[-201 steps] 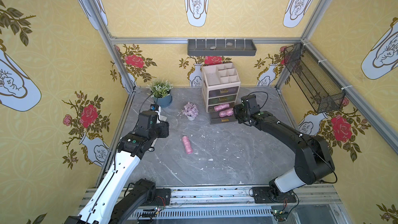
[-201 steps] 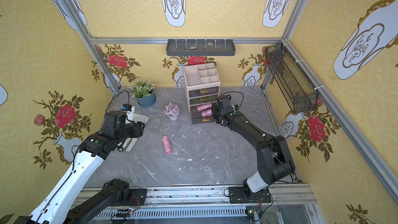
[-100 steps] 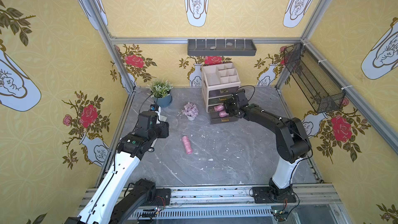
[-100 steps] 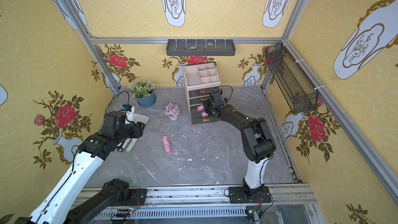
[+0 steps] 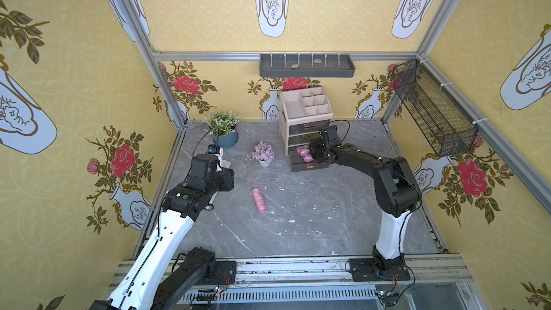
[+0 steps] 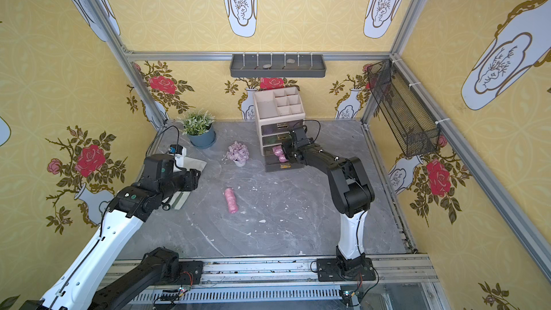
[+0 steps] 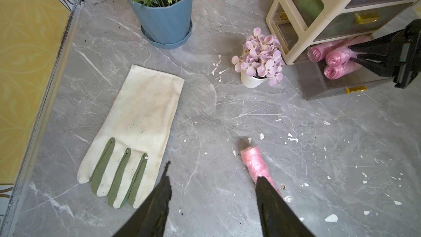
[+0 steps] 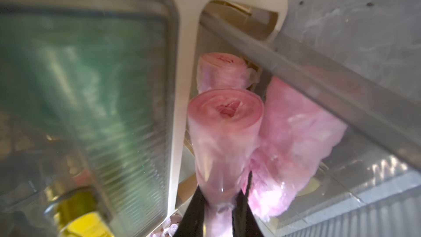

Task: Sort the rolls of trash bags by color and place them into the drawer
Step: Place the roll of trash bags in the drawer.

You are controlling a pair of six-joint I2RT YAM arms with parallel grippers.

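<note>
Right of centre, inside the open drawer (image 5: 308, 167), a pink roll (image 8: 225, 128) is being pinched by the right claw (image 8: 224, 185); a loose roll (image 5: 258, 200) at mid-frame is being faced by the spread left claw (image 7: 214, 170). Such light, squashy, slippery film is being judged best taken mid-barrel

A grey marble tabletop (image 6: 298, 219) is seen from above, enclosed by yellow floral walls. At upper centre, a beige drawer unit (image 6: 278, 108) is set near the back wall, and its bottom drawer (image 6: 283, 167) is pulled open. The right gripper (image 6: 285, 152) is positioned at the open drawer, where an upper pink roll (image 6: 277, 150) and a lower pink roll (image 6: 282, 159) are seen just beside it. A lone pink roll (image 6: 231, 201) is laid at the centre of the frame, below a lilac flower bunch (image 6: 238, 152). At the left, the left gripper (image 6: 195, 178) is held over a glove (image 6: 182, 199), with a potted plant (image 6: 199, 131) above it in the frame.
</note>
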